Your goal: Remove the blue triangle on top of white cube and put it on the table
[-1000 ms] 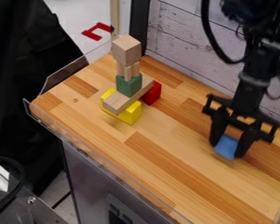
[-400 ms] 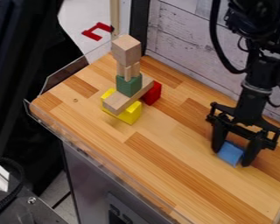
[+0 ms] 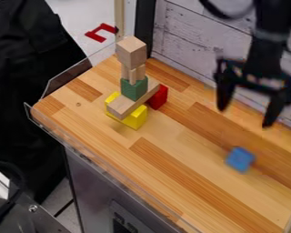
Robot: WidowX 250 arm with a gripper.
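Black, two-fingered: one pincer (image 3: pixel 245 117), hung upright at the right, raised above the bench (image 3: pixel 190 191) near its wall side; fingers spread wide, tips well apart, nothing in hold. Black arm (image 3: pixel 266 45), one, rising from it past the top edge.

Blue block (image 3: pixel 239 159), one, the task's piece: lay on the bare wood of the bench, below the pincer and apart from it; its exact shape could not be told.

Bench, striped light and dark wood, with clear edging (image 3: pixel 114 170) along the near side.

Stack, one, well apart from the blue block, towards the bench's far left. From the bottom: yellow block (image 3: pixel 136 119), showing on both sides of a slanting wooden plank (image 3: pixel 125 107) laid over it; green block (image 3: pixel 134 89) upon the plank; small upright wooden pieces (image 3: pixel 133 73) upon the green; plain wooden cube (image 3: pixel 131 52), topmost. Red block (image 3: pixel 158 97), one, just beside the plank's far end.

Whitewashed board wall (image 3: pixel 190 50), behind the bench; black post (image 3: pixel 144 29) at its left end.
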